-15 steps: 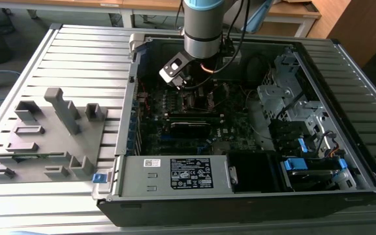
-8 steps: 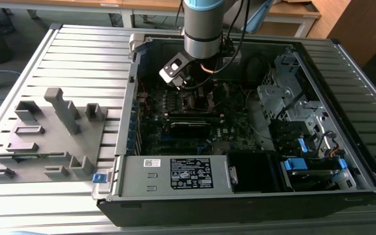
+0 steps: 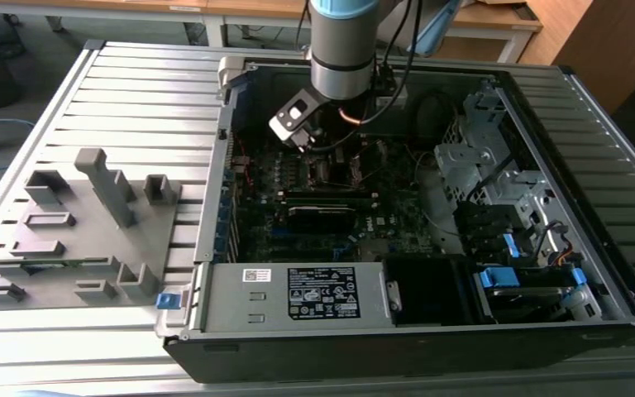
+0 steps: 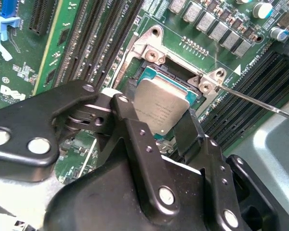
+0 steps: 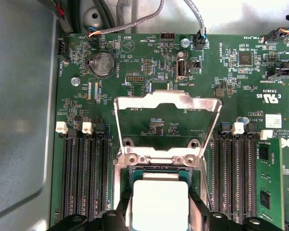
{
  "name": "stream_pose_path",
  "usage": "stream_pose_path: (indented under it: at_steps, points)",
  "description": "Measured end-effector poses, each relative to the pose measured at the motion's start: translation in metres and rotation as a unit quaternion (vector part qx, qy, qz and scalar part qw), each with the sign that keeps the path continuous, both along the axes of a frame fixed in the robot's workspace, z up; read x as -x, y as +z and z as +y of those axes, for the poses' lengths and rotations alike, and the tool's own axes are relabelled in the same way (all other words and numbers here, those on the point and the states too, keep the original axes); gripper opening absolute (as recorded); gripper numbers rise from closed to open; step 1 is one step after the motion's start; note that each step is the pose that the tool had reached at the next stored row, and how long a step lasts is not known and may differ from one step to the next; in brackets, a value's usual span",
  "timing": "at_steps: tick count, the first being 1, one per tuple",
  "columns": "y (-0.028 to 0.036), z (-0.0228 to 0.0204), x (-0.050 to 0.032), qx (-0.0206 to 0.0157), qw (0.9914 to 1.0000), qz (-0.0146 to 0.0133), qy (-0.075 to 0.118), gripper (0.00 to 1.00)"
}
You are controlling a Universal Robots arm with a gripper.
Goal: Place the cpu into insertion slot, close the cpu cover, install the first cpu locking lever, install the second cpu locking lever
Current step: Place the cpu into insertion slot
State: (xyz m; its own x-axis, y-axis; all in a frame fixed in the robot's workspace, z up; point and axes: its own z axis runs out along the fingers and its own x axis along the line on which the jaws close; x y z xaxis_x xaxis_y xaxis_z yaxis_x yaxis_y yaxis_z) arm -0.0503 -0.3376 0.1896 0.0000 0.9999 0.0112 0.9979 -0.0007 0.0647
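My gripper (image 4: 159, 126) reaches down into the open computer case (image 3: 225, 165) over the dark green motherboard (image 5: 135, 62). Its black fingers (image 4: 130, 120) sit on two opposite sides of the cpu (image 4: 161, 107), a flat square chip with a metallic top, and are shut on it. The cpu (image 5: 159, 204) hangs slightly tilted just over the insertion slot (image 4: 153, 72), the square socket with a silver rim (image 5: 156, 159). The cpu cover (image 5: 166, 102), a thin silver frame, stands swung open beyond the socket. A thin wire locking lever (image 4: 260, 103) sticks out raised beside the socket.
Rows of black memory slots (image 5: 84, 178) flank the socket on both sides. A long black card (image 3: 317, 217), the power supply (image 3: 295, 294) and drive bays (image 3: 483, 165) crowd the case. A grey fixture block (image 3: 75, 231) lies on the slatted table at the exterior view's left.
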Motion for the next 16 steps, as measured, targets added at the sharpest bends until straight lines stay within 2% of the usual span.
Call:
stream_pose_path:
  at_steps: [1,2,7,16]
  points:
    - [-0.0001,0.0,0.0,0.0,1.0,-0.0001,0.0,0.56]
    - [0.0,-0.0001,0.0,0.0002,1.0,0.0,0.0,0.62]
    - [0.0008,-0.0002,0.0001,0.0008,1.0,0.0003,0.0,0.62]
    - [0.0158,0.0002,0.0001,0.0007,1.0,0.0003,0.0,0.62]
